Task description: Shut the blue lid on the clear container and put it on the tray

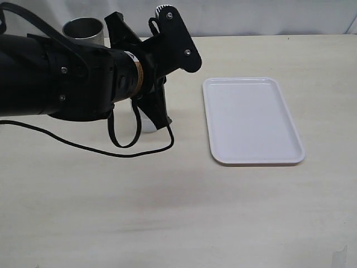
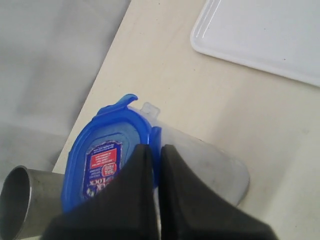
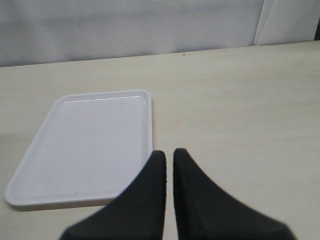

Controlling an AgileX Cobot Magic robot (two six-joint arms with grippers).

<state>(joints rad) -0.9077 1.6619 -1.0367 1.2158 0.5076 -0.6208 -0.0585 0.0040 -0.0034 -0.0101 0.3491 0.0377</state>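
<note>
The blue lid [image 2: 100,150] with its red and blue label sits on top of the clear container [image 2: 210,165], which stands on the table. My left gripper [image 2: 155,148] is shut on the lid's edge, and a blue flap shows in the narrow slit between its fingers. In the exterior view the left arm covers the lid, and only the container's pale base [image 1: 148,126] shows below the left gripper [image 1: 160,111]. The white tray [image 1: 251,120] lies to the right of it with nothing on it. My right gripper [image 3: 169,152] is shut on nothing, held high and well away from the tray.
A dull steel cup [image 1: 83,30] stands at the back left, close beside the container, its rim also in the left wrist view [image 2: 20,200]. A black cable [image 1: 111,151] loops over the table below the left arm. The table's far edge meets a grey backdrop.
</note>
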